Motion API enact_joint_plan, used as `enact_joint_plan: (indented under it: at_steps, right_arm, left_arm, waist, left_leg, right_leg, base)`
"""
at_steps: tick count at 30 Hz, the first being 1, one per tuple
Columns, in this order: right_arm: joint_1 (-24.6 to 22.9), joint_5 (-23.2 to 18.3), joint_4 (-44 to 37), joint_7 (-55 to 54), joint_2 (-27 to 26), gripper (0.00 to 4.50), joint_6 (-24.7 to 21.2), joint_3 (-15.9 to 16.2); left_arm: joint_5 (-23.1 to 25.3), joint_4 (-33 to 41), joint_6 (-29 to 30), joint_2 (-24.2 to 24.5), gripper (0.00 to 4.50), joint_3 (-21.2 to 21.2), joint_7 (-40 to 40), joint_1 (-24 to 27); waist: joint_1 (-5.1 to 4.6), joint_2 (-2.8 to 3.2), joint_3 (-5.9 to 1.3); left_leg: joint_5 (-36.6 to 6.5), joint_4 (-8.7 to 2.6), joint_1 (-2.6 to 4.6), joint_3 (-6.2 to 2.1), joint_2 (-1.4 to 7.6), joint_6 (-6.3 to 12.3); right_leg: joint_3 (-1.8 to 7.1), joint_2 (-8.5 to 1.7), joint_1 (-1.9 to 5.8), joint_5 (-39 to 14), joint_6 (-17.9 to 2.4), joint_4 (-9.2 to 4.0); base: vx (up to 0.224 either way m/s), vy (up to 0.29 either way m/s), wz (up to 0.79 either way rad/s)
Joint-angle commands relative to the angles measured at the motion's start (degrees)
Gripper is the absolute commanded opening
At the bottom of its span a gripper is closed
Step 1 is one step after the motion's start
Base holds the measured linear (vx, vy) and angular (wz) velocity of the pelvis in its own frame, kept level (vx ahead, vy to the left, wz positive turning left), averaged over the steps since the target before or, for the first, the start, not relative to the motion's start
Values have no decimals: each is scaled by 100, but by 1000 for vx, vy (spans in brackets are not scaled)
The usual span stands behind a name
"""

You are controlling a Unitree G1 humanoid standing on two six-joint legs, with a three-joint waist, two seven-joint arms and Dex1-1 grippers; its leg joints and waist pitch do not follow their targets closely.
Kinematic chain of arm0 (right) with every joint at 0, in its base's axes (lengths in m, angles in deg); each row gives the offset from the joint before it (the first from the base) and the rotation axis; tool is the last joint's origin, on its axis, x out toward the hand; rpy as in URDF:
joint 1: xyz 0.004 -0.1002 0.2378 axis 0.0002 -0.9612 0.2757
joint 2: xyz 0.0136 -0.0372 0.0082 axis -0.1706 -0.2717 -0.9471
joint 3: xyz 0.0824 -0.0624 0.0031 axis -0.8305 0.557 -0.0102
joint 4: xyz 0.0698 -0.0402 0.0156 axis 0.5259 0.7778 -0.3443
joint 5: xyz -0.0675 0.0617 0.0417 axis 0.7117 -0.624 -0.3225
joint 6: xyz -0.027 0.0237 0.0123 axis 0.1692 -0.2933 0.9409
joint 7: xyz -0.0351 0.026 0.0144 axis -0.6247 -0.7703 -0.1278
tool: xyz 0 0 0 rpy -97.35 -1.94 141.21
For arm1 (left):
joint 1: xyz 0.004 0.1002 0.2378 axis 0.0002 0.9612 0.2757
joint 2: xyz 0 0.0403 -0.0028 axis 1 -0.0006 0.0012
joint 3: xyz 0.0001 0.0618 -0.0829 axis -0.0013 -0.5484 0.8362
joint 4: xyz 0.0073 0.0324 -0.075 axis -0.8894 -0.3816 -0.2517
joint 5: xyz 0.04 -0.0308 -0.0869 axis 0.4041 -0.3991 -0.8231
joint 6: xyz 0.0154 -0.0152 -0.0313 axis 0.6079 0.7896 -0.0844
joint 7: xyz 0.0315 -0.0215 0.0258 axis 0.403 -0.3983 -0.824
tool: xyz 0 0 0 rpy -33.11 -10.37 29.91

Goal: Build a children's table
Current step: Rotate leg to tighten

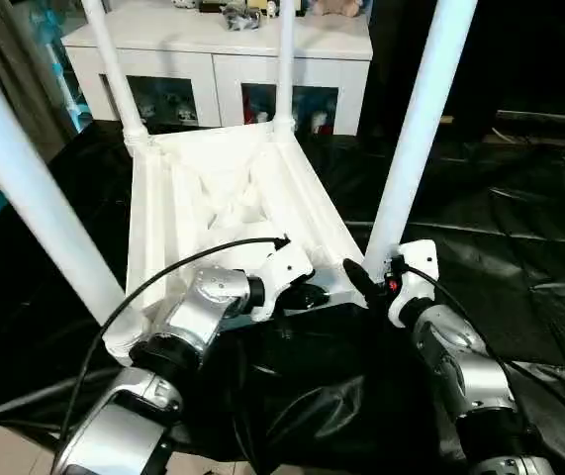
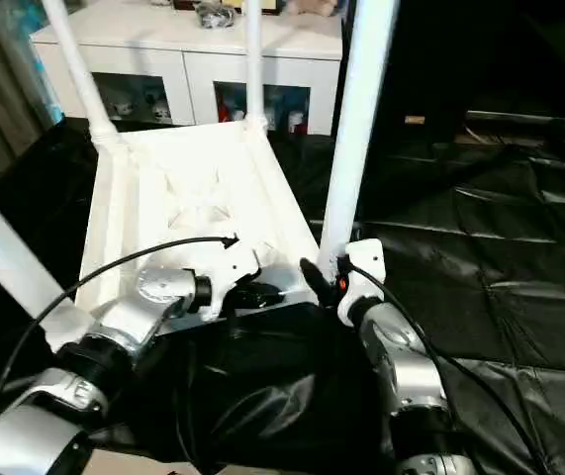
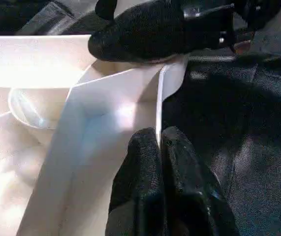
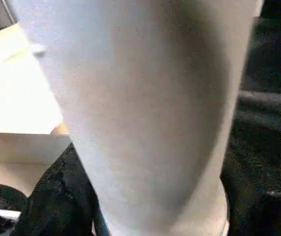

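**Operator:** White plastic throughout: the small children's table (image 1: 225, 198) lies upside down on the black-covered work table (image 1: 519, 228), ribbed underside facing up, four long white tubular legs rising from its rounded corner sockets. From the head camera I read the near-right leg (image 1: 416, 129) at about 4 o'clock and the near-left leg (image 1: 35, 198) at 9 o'clock.

**Observer:** And the two pincers?

**Operator:** My left gripper (image 3: 160, 147) has its two black fingers pressed together on the thin near rim of the tabletop, at roughly 6 o'clock of the table; the wrist view shows the white edge pinched between them. My right gripper (image 1: 361, 282) sits at the base of the near-right leg, at about 4 o'clock of the table. Its fingers stand apart around the leg; I cannot tell whether they are touching it.

**Observer:** Background?

**Operator:** At 12 o'clock, a white cabinet (image 1: 213, 49) with glazed doors.
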Motion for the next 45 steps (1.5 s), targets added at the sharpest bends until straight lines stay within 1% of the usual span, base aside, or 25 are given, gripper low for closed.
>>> enact_joint_plan:
  at_steps: [1, 5, 7, 8, 10, 12, 13, 14, 15, 18, 20, 21, 22, 23, 24, 25, 27, 30, 32, 34, 36, 39, 41, 42, 45]
  right_arm:
    - [-16, -10, 39, 634, -474, 349, -120, 806]
    - [-43, 3, -77, 1121, -180, 395, 12, 948]
    - [-50, -47, -141, 1494, 47, 395, 82, 963]
    - [-50, -47, -141, 1494, 47, 395, 82, 963]
    - [-112, -225, -349, 2146, 357, 395, 65, 983]
    - [-154, -356, -517, 2586, 602, 395, -33, 978]
    - [-182, -442, -614, 2818, 735, 395, -116, 975]
    - [-205, -497, -684, 2991, 850, 395, -167, 973]
    - [-225, -541, -741, 3160, 965, 395, -205, 966]
    - [-283, -610, -861, 3599, 1308, 395, -269, 961]
    - [-318, -618, -910, 3832, 1482, 395, -292, 965]
    - [-350, -626, -965, 4013, 1639, 395, -310, 985]
    - [-363, -638, -998, 4088, 1709, 395, -334, 1003]
    - [-372, -645, -1032, 4171, 1789, 395, -345, 1025]
    - [-373, -640, -1036, 4183, 1804, 395, -338, 1030]
    - [-371, -631, -1041, 4201, 1836, 395, -324, 1030]
    - [-360, -654, -1056, 4266, 1913, 395, -326, 1012]
    - [-335, -693, -1087, 4344, 2007, 395, -362, 969]
    - [-323, -691, -1075, 4349, 2026, 361, -344, 953]
    - [-313, -703, -1047, 4359, 2048, 359, -316, 957]
    - [-326, -688, -1047, 4397, 2059, 320, -304, 997]
    - [-328, -684, -1043, 4398, 2048, 305, -301, 1005]
    - [-337, -695, -1039, 4396, 2037, 305, -311, 1013]
    - [-366, -705, -1046, 4379, 2017, 282, -319, 1018]
    - [-427, -767, -954, 4010, 1800, 276, -372, 874]
  left_arm:
    - [-36, -39, 6, -431, 0, -203, -166, -91]
    - [-147, 117, -165, -203, 0, -253, 412, 13]
    - [-267, 266, -259, -37, 0, -259, 872, 110]
    - [-267, 266, -259, -37, 0, -259, 872, 110]
    - [-406, 479, -285, 210, 0, -301, 1442, 229]
    - [-547, 636, -267, 383, 0, -299, 1846, 312]
    - [-619, 713, -221, 464, 0, -287, 2016, 348]
    - [-664, 768, -189, 530, 0, -279, 2134, 370]
    - [-692, 803, -163, 593, 0, -269, 2245, 384]
    - [-746, 844, -152, 789, 0, -256, 2527, 400]
    - [-778, 884, -98, 870, 0, -230, 2660, 407]
    - [-814, 936, -51, 931, 0, -203, 2778, 422]
    - [-829, 963, -17, 954, 0, -196, 2821, 429]
    - [-854, 997, 17, 985, 0, -197, 2868, 437]
    - [-857, 1001, 20, 991, 0, -197, 2875, 438]
    - [-864, 1004, 16, 1005, 0, -197, 2890, 439]
    - [-886, 1019, 31, 1034, 0, -205, 2933, 441]
    - [-897, 1032, 40, 1063, 0, -202, 2960, 442]
    - [-892, 1031, 40, 1067, 0, -192, 2967, 442]
    - [-892, 1040, 49, 1073, 0, -191, 2967, 442]
    - [-888, 1036, 49, 1081, 0, -189, 2962, 433]
    - [-887, 1025, 38, 1087, 0, -186, 2934, 423]
    - [-876, 1017, 30, 1089, 0, -182, 2898, 418]
    - [-850, 1006, 5, 1088, 0, -166, 2814, 419]
    - [-719, 909, -25, 986, 0, -104, 2376, 406]
  waist:
    - [-34, -28, -181]
    - [-30, -51, -196]
    - [-20, -42, -219]
    - [-16, -50, -230]
    - [-5, -73, -233]
    - [22, -69, -249]
    - [34, -63, -264]
    - [50, -61, -285]
    - [94, -46, -323]
    - [162, -59, -380]
    - [183, -77, -398]
    - [225, -61, -388]
    - [245, -56, -381]
    - [270, -56, -361]
    - [288, -37, -345]
    - [284, -38, -339]
    - [277, -40, -305]
    - [269, -46, -296]
    - [267, -52, -296]
    - [266, -63, -306]
    - [273, -66, -319]
    - [280, -67, -335]
    - [277, -64, -330]
    - [274, -65, -327]
    - [267, -63, -317]
  left_leg:
    - [-2743, -563, 125, -268, 342, -152]
    - [-2546, -566, 91, -247, 352, -75]
    - [-2289, -559, 56, -232, 361, -10]
    - [-2094, -545, 35, -213, 362, 64]
    - [-1915, -514, 26, -195, 351, 167]
    - [-1591, -476, 18, -161, 368, 339]
    - [-1495, -463, 26, -156, 370, 371]
    - [-1345, -446, 26, -149, 372, 415]
    - [-806, -390, -4, -129, 387, 591]
    - [-226, -284, -12, -107, 360, 871]
    - [-33, -239, -47, -101, 339, 990]
    - [14, -225, -56, -105, 350, 1100]
    - [-57, -229, -49, -107, 359, 1095]
    - [-244, -247, -39, -106, 378, 1047]
    - [-444, -268, -28, -107, 401, 937]
    - [-531, -276, -26, -105, 403, 873]
    - [-938, -327, -13, -113, 417, 600]
    - [-1145, -352, 2, -115, 412, 400]
    - [-1163, -351, 4, -110, 406, 374]
    - [-1023, -334, -31, -113, 392, 409]
    - [-861, -317, -41, -116, 387, 482]
    - [-702, -295, -50, -117, 383, 577]
    - [-747, -296, -50, -118, 384, 588]
    - [-802, -299, -46, -119, 386, 572]
    - [-907, -313, -42, -120, 392, 498]
  right_leg:
    - [199, -375, 23, -2865, -681, -556]
    - [222, -384, 57, -2479, -830, -514]
    - [234, -393, 98, -2093, -949, -465]
    - [238, -389, 117, -1842, -1034, -436]
    - [248, -398, 134, -1761, -1111, -425]
    - [264, -392, 141, -1419, -1254, -375]
    - [261, -387, 147, -1280, -1306, -353]
    - [254, -374, 165, -1053, -1372, -317]
    - [224, -343, 203, -188, -1574, -192]
    - [207, -330, 210, 860, -1789, -61]
    - [211, -335, 211, 1185, -1818, -13]
    - [186, -330, 182, 1191, -1814, -5]
    - [183, -336, 177, 1052, -1804, -17]
    - [183, -339, 166, 681, -1774, -47]
    - [181, -343, 146, 285, -1745, -81]
    - [180, -340, 143, 120, -1730, -97]
    - [184, -338, 131, -452, -1644, -152]
    - [198, -347, 126, -778, -1532, -188]
    - [204, -347, 127, -803, -1509, -194]
    - [207, -355, 146, -647, -1502, -169]
    - [198, -355, 152, -505, -1502, -151]
    - [190, -351, 159, -267, -1555, -120]
    - [186, -351, 155, -321, -1562, -126]
    - [185, -351, 153, -405, -1554, -134]
    - [197, -359, 143, -583, -1522, -161]
  base:
    - [0, 0, 0]
    - [0, 0, 0]
    - [0, 0, 0]
    - [0, 0, 0]
    - [0, 0, 0]
    - [33, -17, 2]
    - [65, -34, 4]
    - [79, -31, 4]
    - [76, -23, -1]
    - [46, -12, -1]
    - [0, 0, 0]
    - [0, 0, 0]
    - [0, 0, 0]
    - [0, 0, 0]
    - [0, 0, 0]
    - [0, 0, 0]
    - [0, 0, 0]
    - [0, 0, 0]
    - [0, 0, 0]
    - [0, 0, 0]
    - [0, 0, 0]
    - [0, 0, 0]
    - [0, 0, 0]
    - [0, 0, 0]
    - [0, 0, 0]
